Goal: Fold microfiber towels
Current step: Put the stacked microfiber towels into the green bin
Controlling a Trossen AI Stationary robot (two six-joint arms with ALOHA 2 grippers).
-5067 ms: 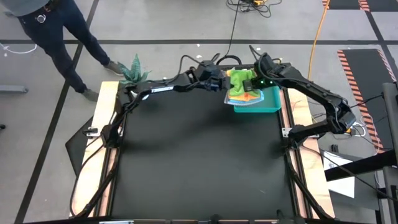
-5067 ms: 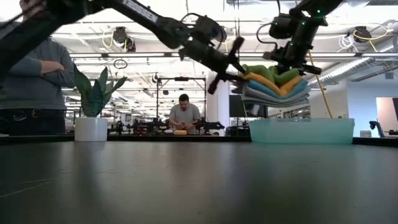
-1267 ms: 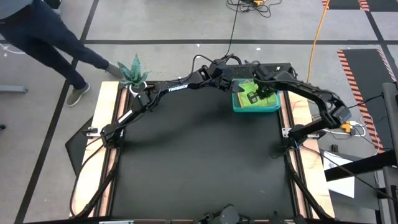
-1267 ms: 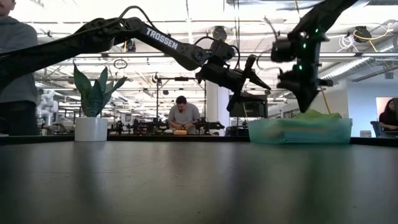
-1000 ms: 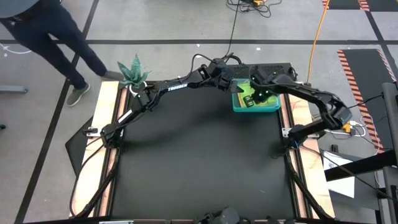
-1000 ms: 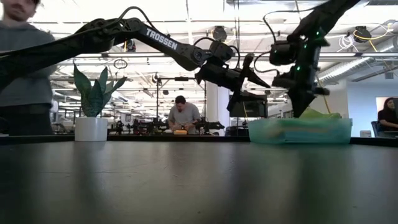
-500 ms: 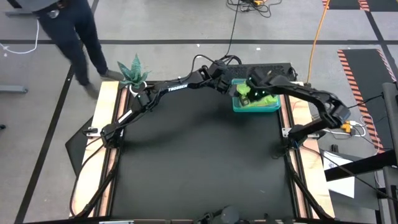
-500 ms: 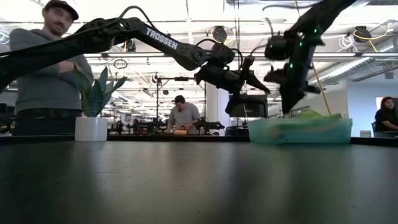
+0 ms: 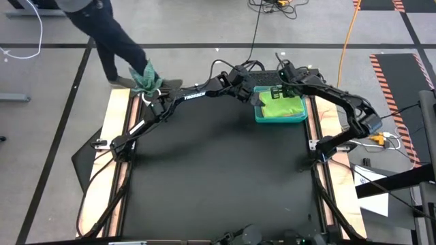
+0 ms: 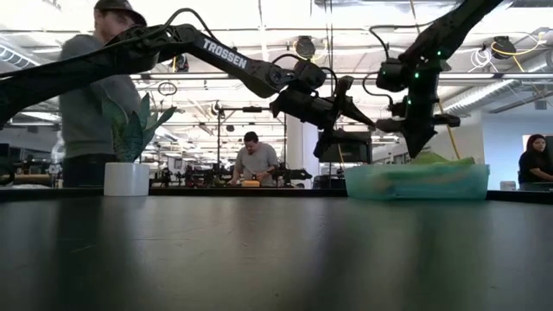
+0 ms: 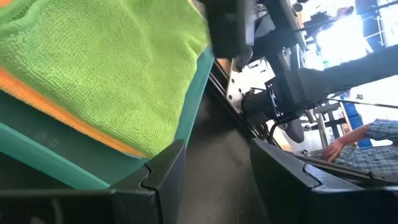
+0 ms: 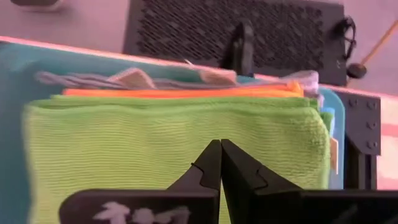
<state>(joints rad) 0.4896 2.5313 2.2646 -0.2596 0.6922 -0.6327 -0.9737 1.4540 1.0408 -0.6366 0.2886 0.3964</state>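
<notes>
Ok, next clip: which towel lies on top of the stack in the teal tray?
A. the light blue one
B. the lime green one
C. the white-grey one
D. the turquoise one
B: the lime green towel covers the top of the stack in the teal tray, with the yellow-orange towel showing only as an edge beneath it, and the shut right pincer hangs just above the green cloth.

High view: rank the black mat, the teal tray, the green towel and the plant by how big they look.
1. Black mat, by far the largest.
2. Teal tray.
3. Green towel, lying in the tray and covering most of it.
4. Plant, close to the towel in size and partly hidden by a person's leg, so 3 and 4 are unsure.
</notes>
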